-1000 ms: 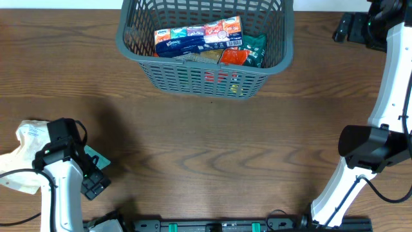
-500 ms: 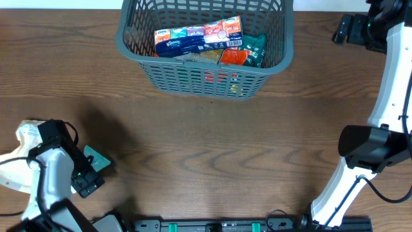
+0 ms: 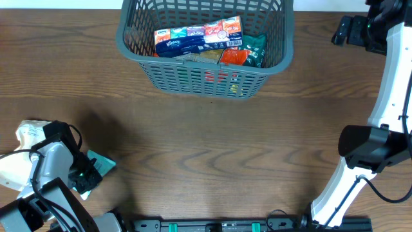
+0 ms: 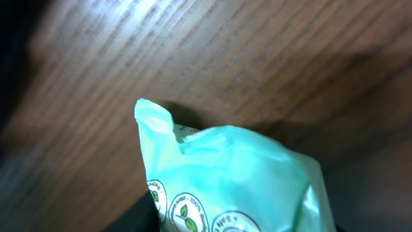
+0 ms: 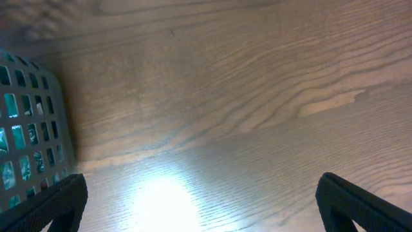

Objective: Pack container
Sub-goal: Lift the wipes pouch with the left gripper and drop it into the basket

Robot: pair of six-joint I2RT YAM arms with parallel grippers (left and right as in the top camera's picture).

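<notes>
Green packet [image 3: 103, 164] more exposed than before

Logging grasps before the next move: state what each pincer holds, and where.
Right pincer: open, nothing held. Left pincer: over the mint-green packet; grip cannot be told.

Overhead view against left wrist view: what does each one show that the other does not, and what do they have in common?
Only the overhead view shows the container at the far side of the table, with a tissue pack and other packets inside, a white bag at the left edge, and the right arm. Only the left wrist view shows the round leaf badges printed on the green packet and its crimped corner. Both show that green packet and the wooden table.
</notes>
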